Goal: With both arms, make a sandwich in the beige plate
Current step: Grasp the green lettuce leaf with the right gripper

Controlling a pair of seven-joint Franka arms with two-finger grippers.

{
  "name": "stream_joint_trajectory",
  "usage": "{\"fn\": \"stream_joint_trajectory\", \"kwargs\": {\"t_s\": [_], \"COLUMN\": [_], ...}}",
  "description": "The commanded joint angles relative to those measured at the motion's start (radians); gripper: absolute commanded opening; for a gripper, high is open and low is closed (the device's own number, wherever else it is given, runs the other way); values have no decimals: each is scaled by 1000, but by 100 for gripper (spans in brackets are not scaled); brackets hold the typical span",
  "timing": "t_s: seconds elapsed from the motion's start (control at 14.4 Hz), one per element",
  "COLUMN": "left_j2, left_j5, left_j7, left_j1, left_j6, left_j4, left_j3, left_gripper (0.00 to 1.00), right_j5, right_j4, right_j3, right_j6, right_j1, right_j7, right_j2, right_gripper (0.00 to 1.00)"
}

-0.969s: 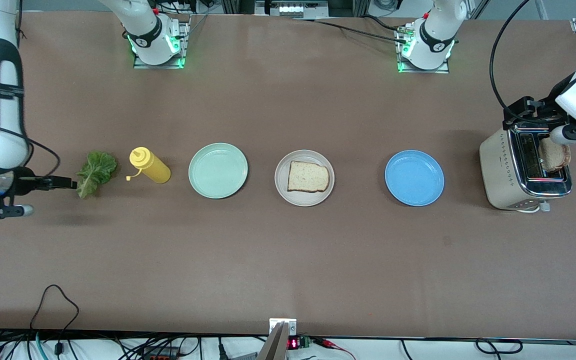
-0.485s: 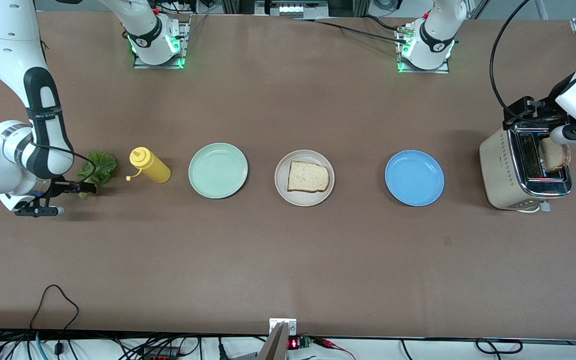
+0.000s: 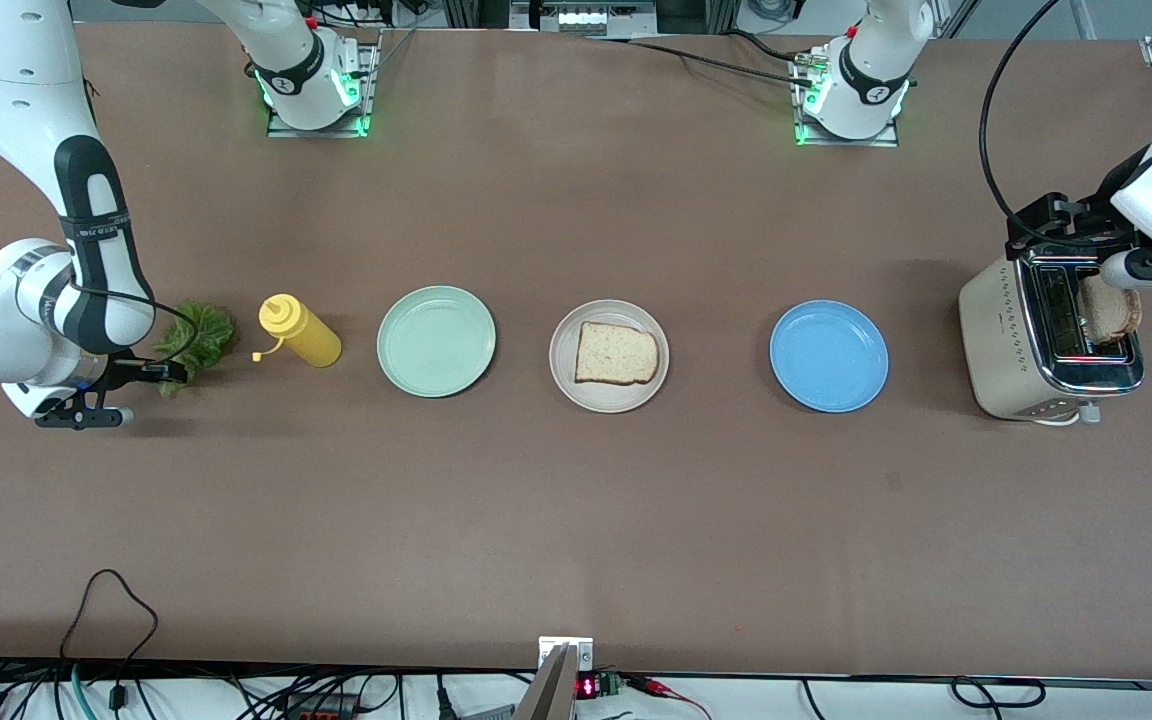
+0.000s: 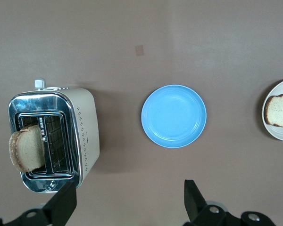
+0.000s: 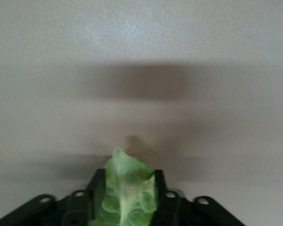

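Observation:
A bread slice (image 3: 616, 353) lies on the beige plate (image 3: 564, 380) at mid-table. A second bread slice (image 3: 1112, 310) stands tilted in a slot of the toaster (image 3: 1006, 340). The ruffled lettuce leaf (image 3: 202, 333) lies on the table at the right arm's end. My right gripper (image 3: 164, 372) is low at the leaf's nearer end. In the right wrist view the lettuce leaf (image 5: 127, 193) fills the gap of the right gripper (image 5: 127, 176), both fingers against it. My left gripper (image 3: 1064, 226) hangs open over the toaster; the left gripper (image 4: 129, 205) holds nothing.
A yellow squeeze bottle (image 3: 298, 331) lies beside the lettuce, then a mint-green plate (image 3: 436, 341). A blue plate (image 3: 829, 356) sits between the beige plate and the toaster. Cables trail along the table's near edge.
The right arm swung in toward the lettuce, pushed its gripper over the leaf's end, and its fingers narrowed onto the leaf. The left arm has not moved.

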Motion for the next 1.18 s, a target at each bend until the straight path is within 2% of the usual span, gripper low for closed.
{"fn": "stream_joint_trajectory", "kwargs": {"t_s": [0.0,0.14,0.48,0.62,0.9,1.11], "left_j2": [-19,-19,-19,-19,-19,-19], "left_j5": [-14,-13,-13,-13,-13,-14], "left_j7": [-3,-3,-3,-3,-3,-3], "left_j1": [9,9,9,9,9,9], "left_j6": [-12,-12,-14,-14,-14,-14], "left_j4": [-4,-4,-4,-4,-4,-4], "left_j3": [-6,-4,-4,-4,-4,-4], "left_gripper": [100,100,100,100,100,100], "right_j5": [-62,-65,-85,-87,-97,-108], "right_j4": [-24,-24,17,54,157,212], "right_j3": [15,24,46,47,61,59], "right_j6": [9,5,-61,-137,-270,-337], "right_j1": [1,-1,1,4,14,74], "right_j7": [3,-3,-155,-191,-417,-494], "right_j2": [-27,-34,-128,-172,-230,-276], "right_gripper": [8,0,0,0,0,0]}}
